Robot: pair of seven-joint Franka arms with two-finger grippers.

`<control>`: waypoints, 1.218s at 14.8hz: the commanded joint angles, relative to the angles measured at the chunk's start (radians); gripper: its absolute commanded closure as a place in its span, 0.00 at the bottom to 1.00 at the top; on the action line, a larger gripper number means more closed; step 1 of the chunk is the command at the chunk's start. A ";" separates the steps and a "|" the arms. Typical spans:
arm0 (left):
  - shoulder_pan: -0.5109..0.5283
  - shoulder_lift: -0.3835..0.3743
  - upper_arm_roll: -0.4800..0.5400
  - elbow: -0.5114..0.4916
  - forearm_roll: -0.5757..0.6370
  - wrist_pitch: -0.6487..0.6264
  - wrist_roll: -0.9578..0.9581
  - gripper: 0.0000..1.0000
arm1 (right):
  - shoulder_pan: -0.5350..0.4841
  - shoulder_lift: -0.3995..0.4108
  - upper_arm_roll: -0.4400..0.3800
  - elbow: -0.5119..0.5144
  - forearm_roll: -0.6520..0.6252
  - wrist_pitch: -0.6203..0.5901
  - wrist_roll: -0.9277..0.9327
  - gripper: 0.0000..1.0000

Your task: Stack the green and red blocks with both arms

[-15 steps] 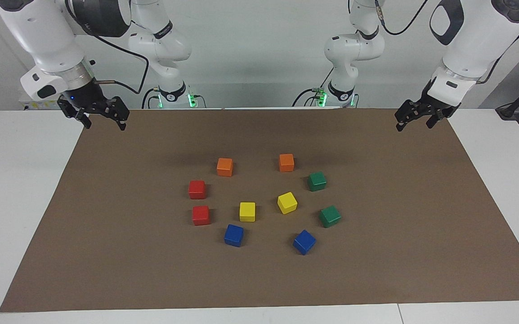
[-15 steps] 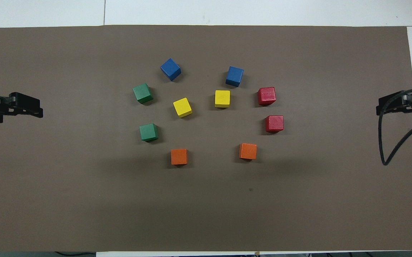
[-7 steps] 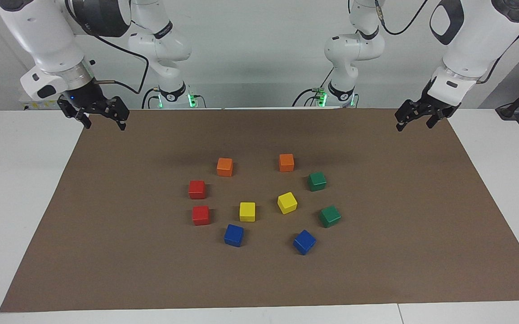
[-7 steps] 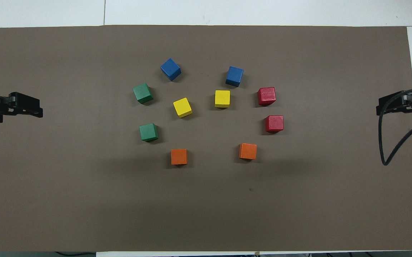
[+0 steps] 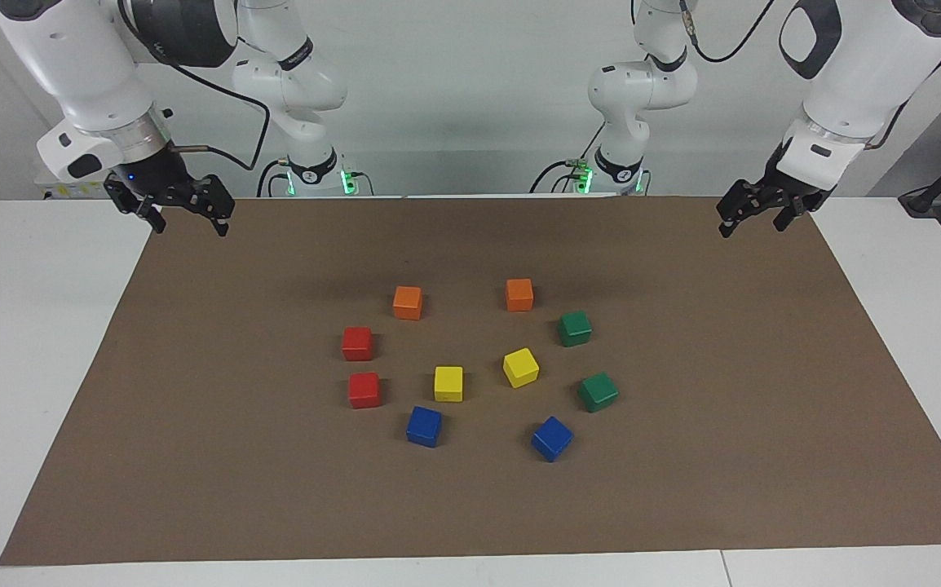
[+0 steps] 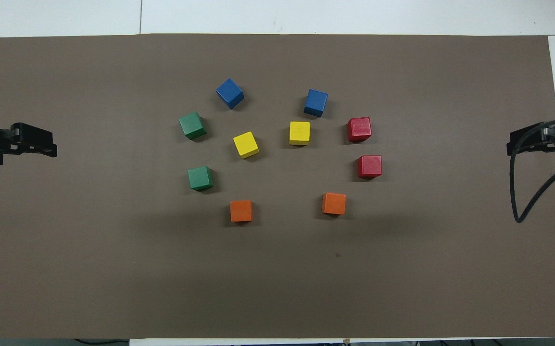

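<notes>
Left jaws: wide apart, holding nothing, hanging over the edge of the brown mat (image 5: 193, 424) at the left arm's end. Shifted a hair since half a second ago, drawn slightly back toward the mat's edge in the overhead view. Carried by the left arm (image 5: 846, 106), raised above the white bench (image 5: 911, 326).

Right jaws: wide apart too, holding nothing, over the mat's edge at the right arm's end, about midway along. No visible shift from a second ago. Carried by the right arm (image 5: 87, 73), with a black cable (image 6: 523, 192) looping below it in the overhead view.

Blocks unchanged from the earlier frames, all flat on the mat in a loose ring at mid-bench, none stacked, none touching:
- nearer red block (image 5: 357, 343) and farther red block (image 5: 364, 390), toward the right arm's end, well apart from both jaws;
- nearer green block (image 5: 575, 328) and farther green block (image 5: 598, 391), toward the left arm's end, turned slightly askew;
- orange blocks (image 5: 408, 302) nearest the robots;
- yellow blocks (image 5: 448, 383) in the ring's middle;
- blue blocks (image 5: 424, 426) farthest from the robots.

Lettering on the bands of the smaller arms (image 5: 299, 81): too small to read.
</notes>
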State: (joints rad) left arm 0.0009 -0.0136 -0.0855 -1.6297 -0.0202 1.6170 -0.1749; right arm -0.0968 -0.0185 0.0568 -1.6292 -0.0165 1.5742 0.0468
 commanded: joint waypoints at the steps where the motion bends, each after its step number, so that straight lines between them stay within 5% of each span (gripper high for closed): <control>1: -0.056 0.015 0.001 -0.013 -0.001 0.040 -0.052 0.00 | -0.009 -0.026 0.003 -0.032 0.013 0.017 -0.025 0.00; 4: -0.137 0.081 0.001 -0.027 0.000 0.105 -0.175 0.00 | -0.009 -0.024 0.003 -0.032 0.013 0.020 -0.025 0.00; 11: -0.237 0.098 -0.002 -0.277 -0.003 0.383 -0.201 0.00 | -0.008 -0.026 0.003 -0.034 0.013 0.020 -0.024 0.00; 14: -0.315 0.190 0.001 -0.276 -0.001 0.470 -0.337 0.00 | -0.004 -0.027 0.003 -0.044 0.013 0.021 -0.024 0.00; 18: -0.311 0.208 0.001 -0.320 0.000 0.520 -0.342 0.00 | -0.004 -0.028 0.003 -0.044 0.013 0.021 -0.024 0.00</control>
State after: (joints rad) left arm -0.3057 0.1998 -0.0991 -1.9161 -0.0203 2.0969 -0.5057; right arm -0.0949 -0.0186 0.0574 -1.6383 -0.0164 1.5742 0.0468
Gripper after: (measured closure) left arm 0.000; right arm 0.000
